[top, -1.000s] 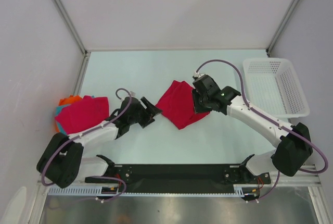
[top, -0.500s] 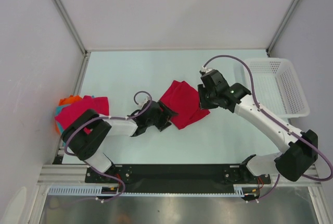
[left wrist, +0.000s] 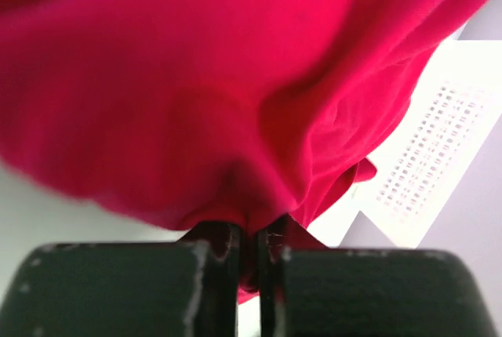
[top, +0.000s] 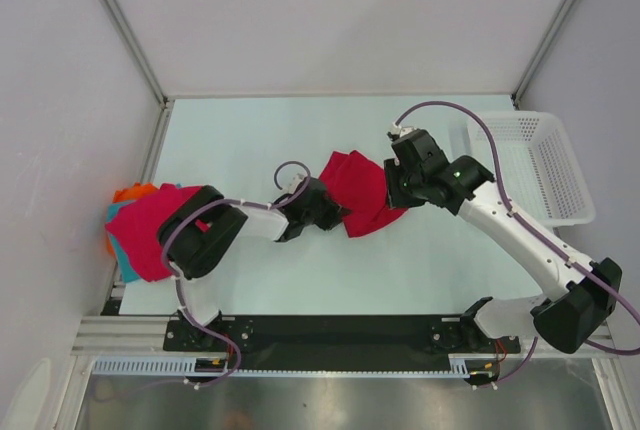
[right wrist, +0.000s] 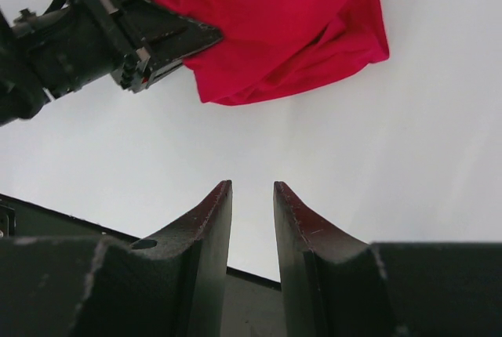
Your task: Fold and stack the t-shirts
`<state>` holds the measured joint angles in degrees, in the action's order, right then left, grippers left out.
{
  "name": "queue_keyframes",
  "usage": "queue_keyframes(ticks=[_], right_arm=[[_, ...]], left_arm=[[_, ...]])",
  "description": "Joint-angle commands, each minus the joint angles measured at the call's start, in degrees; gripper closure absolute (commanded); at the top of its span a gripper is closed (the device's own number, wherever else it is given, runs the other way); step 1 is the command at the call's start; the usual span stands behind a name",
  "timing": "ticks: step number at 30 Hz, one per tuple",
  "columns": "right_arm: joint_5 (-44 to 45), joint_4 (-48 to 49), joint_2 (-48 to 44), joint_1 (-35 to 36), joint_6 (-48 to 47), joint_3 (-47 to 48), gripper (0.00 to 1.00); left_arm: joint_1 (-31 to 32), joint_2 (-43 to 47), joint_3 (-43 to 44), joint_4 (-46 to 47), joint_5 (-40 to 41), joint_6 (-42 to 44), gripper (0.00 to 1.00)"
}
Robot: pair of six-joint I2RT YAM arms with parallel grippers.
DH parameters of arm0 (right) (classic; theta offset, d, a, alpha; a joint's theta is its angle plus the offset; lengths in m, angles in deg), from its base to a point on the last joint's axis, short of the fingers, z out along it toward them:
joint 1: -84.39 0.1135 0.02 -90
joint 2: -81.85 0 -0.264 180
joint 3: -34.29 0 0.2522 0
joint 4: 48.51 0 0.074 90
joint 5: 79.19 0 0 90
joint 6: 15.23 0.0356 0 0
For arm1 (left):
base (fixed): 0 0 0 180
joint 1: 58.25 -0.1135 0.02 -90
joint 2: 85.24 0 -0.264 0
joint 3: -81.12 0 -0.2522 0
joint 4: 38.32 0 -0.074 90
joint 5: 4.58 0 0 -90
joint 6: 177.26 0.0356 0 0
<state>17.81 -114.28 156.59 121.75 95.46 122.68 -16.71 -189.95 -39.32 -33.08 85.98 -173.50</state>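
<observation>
Plainly, the left pincer (left wrist: pixel 249 233) clamps the red t-shirt (left wrist: pixel 196 78) at its edge.

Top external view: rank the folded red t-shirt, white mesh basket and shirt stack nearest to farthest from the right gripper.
From the right gripper:
1. folded red t-shirt, just to its left.
2. white mesh basket, to its right.
3. shirt stack, far left edge.

no readable text, no labels, no brands or numbers
</observation>
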Motion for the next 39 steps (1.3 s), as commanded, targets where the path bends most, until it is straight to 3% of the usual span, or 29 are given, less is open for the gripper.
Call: queue_keyframes(ticks=[1,4,8,16,20,28,30,34,39], right_arm=[[0.02,-2.30,-2.23,-0.10,-1.35,3.94,0.66],[1.08,-3.10,-3.63,-0.27,-1.88,4.91,0.66],[-0.23,-2.40,-4.87,-0.27,-1.79,5.35,0.66],[-3.75,0.94,-4.52,-0.10,-1.26,5.53,0.66],[-4.63,2.26,-3.46,-0.01,-1.44,5.88,0.66],[-5.95,3.05,-1.79,0.16,-1.79,6.32,0.66],[-6.21,3.23,-1.79,0.34,-1.79,6.23,0.66],[-6.48,3.32,-1.53,0.60,-1.70,6.32,0.66],[-5.95,3.14,-1.09,1.04,-1.35,7.45,0.67]], left_arm=[[-2.42,-3.75,5.26,-3.80,-2.92,-0.16,1.00],[-5.93,0.79,6.75,-10.10,-0.66,4.99,1.00],[-12.25,10.12,11.14,-26.08,5.40,12.92,1.00],[-26.93,21.38,17.73,-43.85,2.96,30.06,1.00],[-33.70,25.42,17.84,-48.62,1.73,34.55,1.00],[-41.36,38.60,11.60,-53.80,2.61,37.28,1.00],[-46.01,40.10,10.89,-54.51,1.73,39.46,1.00],[-54.09,37.93,13.24,-55.92,-5.72,44.21,1.00],[-56.83,32.99,21.77,-60.57,-7.94,48.26,1.00]])
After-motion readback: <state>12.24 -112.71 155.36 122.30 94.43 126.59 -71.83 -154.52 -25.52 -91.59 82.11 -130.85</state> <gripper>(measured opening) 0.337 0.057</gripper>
